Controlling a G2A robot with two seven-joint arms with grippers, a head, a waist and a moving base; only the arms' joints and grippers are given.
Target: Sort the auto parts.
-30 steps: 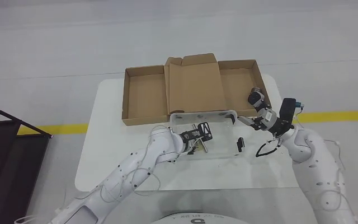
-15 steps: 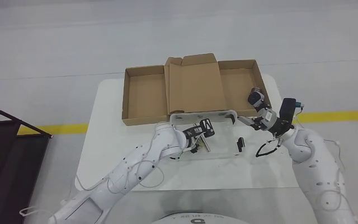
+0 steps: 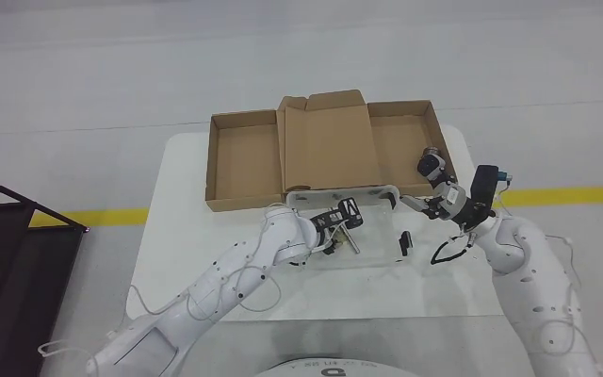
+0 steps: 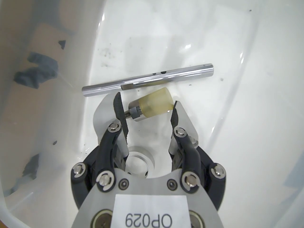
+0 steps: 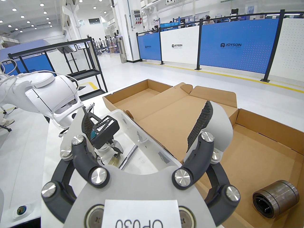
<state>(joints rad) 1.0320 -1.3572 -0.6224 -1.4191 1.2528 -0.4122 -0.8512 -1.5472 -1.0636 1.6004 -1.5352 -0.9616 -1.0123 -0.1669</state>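
Where the yellowish rubber bumper with a threaded steel stud (image 4: 154, 105) lies: on the floor of the white plastic tub (image 3: 339, 195), long axis spanning the jaw gap.
Left gripper (image 4: 146, 110): straddles it, jaws narrowly apart, stud tip at one pad, rubber end just beside the other.
Polished steel rod (image 4: 147, 79): just right of the bumper, roughly parallel; likely to be nudged.
Right gripper (image 5: 146, 117): wide, empty, right of the tub.
Brown cardboard box (image 3: 245, 160): far side; steel cylindrical bearing (image 5: 275, 198) in its right compartment.
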